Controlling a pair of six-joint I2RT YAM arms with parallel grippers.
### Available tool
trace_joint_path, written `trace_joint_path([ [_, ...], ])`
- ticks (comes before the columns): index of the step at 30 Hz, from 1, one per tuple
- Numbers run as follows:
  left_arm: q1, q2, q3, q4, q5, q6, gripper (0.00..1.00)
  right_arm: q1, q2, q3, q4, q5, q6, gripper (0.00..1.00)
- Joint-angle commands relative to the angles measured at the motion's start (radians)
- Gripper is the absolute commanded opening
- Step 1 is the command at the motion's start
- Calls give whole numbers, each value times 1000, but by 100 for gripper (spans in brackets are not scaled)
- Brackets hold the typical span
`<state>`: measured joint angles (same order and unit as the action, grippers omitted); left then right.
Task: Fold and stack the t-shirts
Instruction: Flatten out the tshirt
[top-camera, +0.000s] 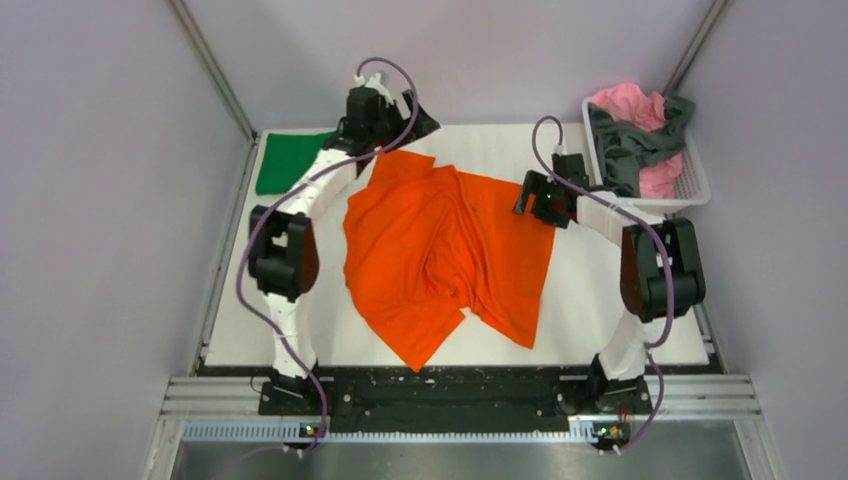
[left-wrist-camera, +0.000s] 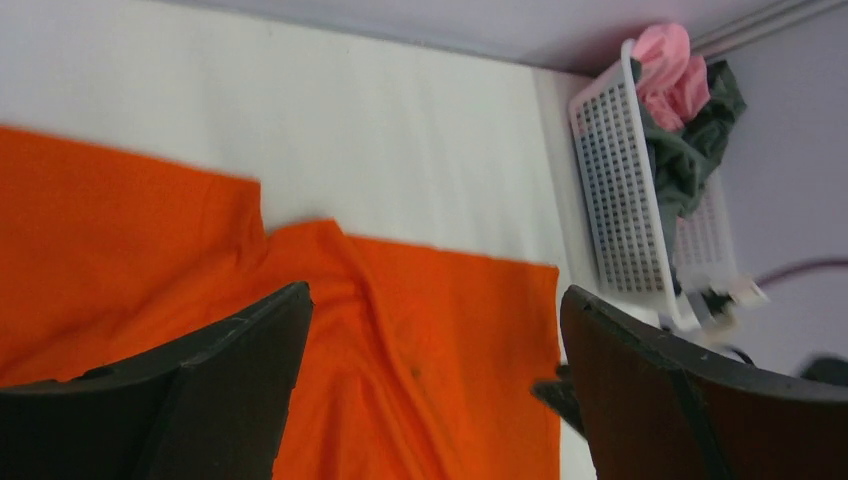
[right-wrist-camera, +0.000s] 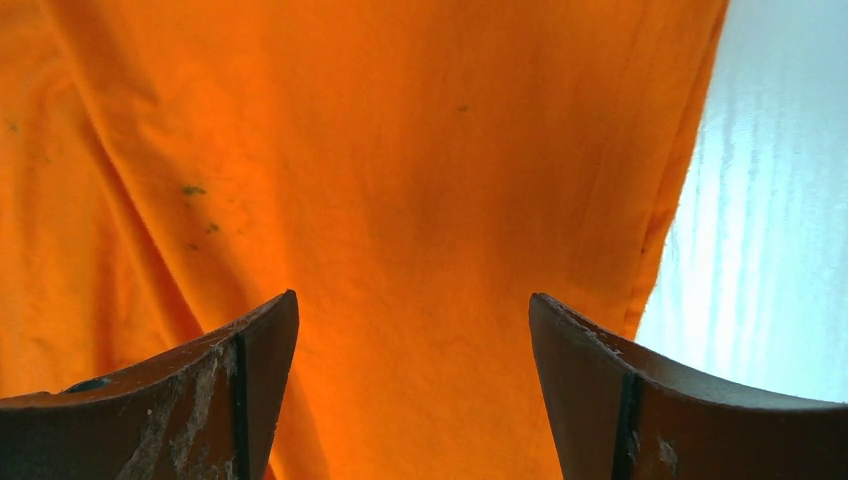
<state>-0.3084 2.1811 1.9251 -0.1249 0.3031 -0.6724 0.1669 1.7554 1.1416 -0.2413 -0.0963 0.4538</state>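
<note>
A bright orange t-shirt (top-camera: 440, 255) lies crumpled and partly spread across the middle of the white table. It also fills part of the left wrist view (left-wrist-camera: 420, 350) and most of the right wrist view (right-wrist-camera: 400, 180). My left gripper (left-wrist-camera: 435, 300) hovers at the shirt's far left corner, open, nothing between its fingers. My right gripper (right-wrist-camera: 413, 300) hangs over the shirt's far right edge, open and empty as well. A folded green t-shirt (top-camera: 290, 160) lies flat at the far left. Pink (top-camera: 630, 105) and dark grey (top-camera: 625, 150) t-shirts sit bunched in the basket.
A white plastic basket (top-camera: 690, 185) stands at the table's far right corner, also seen from the left wrist (left-wrist-camera: 610, 200). Grey walls close in on both sides. A black rail (top-camera: 430, 385) with the arm bases runs along the near edge.
</note>
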Motion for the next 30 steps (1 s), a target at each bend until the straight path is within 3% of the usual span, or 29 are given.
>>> trace_joint_path([
  [1,0,-269,-347,-43,-13,103,99,0,63,35,20,-46,7,84],
  [5,1,-352,-550,-121,-60,91,99,3,97,27,9,-8,6,84],
  [9,20,-322,-592,-125,-99,25,98,5,142,35,-23,44,9,84],
  [19,109,-24,-313,-357,-183,42,93,-37,232,122,-79,135,18,84],
  [30,152,332,234,-507,-122,182,94,-116,400,384,-146,150,11,84],
])
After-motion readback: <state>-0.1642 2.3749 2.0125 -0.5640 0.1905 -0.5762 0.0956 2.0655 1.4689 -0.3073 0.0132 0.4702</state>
